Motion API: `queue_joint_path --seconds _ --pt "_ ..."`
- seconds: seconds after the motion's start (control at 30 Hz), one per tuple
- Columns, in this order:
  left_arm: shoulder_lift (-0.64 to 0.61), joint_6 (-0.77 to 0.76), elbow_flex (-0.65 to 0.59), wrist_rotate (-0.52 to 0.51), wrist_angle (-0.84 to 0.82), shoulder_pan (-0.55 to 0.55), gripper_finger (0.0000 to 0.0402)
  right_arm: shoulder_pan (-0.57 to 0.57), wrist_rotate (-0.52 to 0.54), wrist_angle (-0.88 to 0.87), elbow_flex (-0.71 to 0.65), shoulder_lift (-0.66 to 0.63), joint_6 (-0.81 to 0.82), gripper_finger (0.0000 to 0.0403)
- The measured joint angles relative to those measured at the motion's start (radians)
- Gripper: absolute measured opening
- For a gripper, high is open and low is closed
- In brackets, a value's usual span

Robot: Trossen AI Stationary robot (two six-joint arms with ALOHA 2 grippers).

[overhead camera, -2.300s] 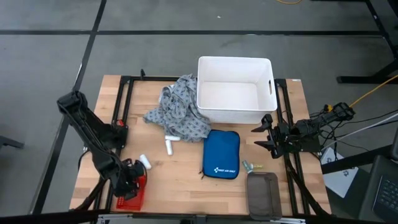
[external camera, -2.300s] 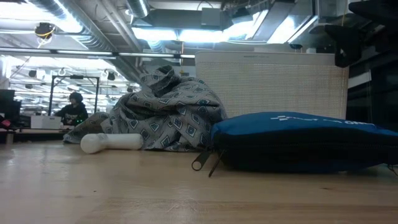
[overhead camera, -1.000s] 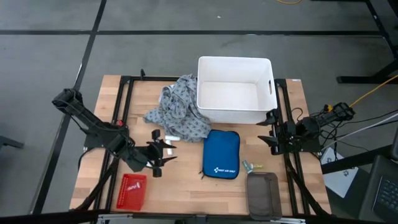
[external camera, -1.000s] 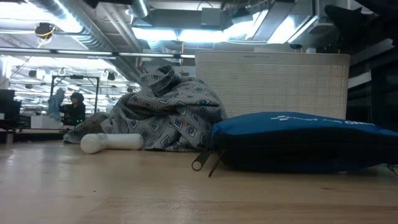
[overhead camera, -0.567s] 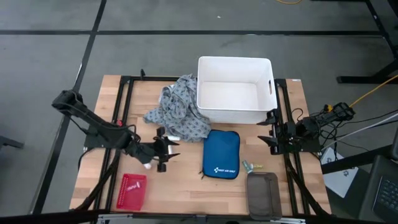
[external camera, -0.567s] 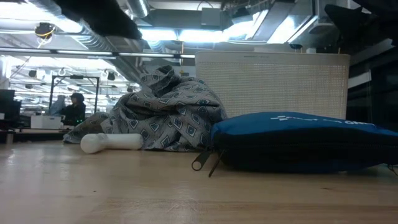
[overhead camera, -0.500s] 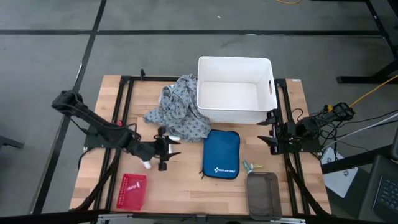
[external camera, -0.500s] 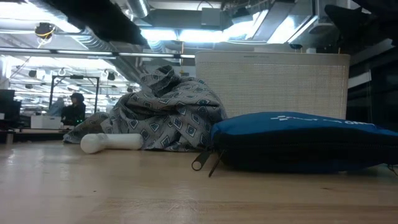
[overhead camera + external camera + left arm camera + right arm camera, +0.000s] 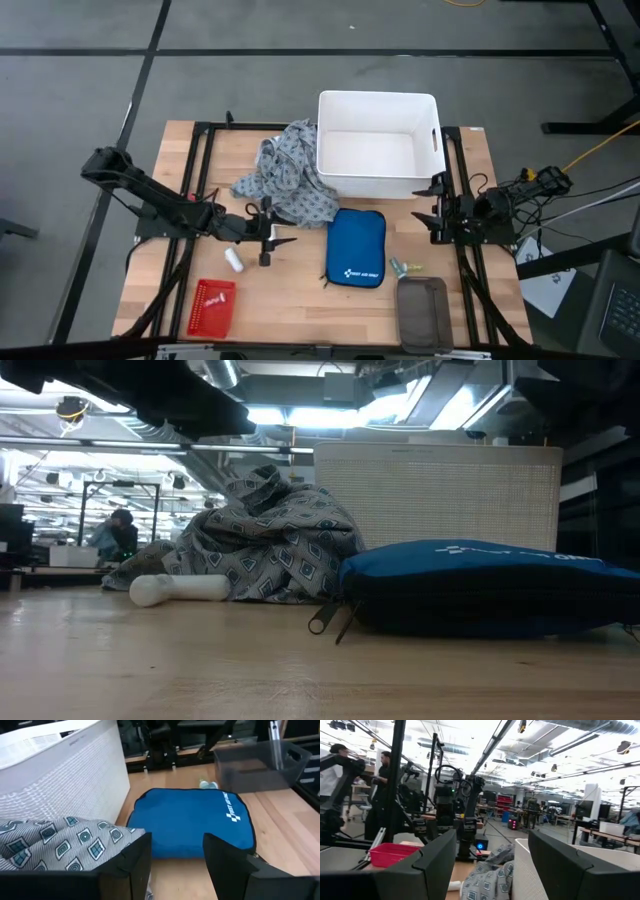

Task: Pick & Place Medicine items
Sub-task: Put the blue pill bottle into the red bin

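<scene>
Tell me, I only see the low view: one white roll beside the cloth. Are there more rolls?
Observer: Yes. The high view shows a second roll lying apart from the cloth, near a red basket.
Operator: Is anything in the white bin?
Observer: No, the bin is empty inside.
Operator: Where are the claws?
Observer: The left gripper hangs open at the cloth's edge. The right gripper waits open beside the bin.
</scene>
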Motion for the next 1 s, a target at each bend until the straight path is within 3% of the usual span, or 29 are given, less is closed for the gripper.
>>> queue_joint_path --seconds 0.6,1.0 --pt "0.0 0.0 0.0 -0.001 0.059 -0.029 0.0173 -0.016 0.0 -0.004 0.0 0.0 0.079 0.0249" --pt "0.0 -0.004 0.0 -0.103 0.067 -0.073 0.0173 -0.016 -0.001 -0.005 0.0 0.0 0.096 0.0249"
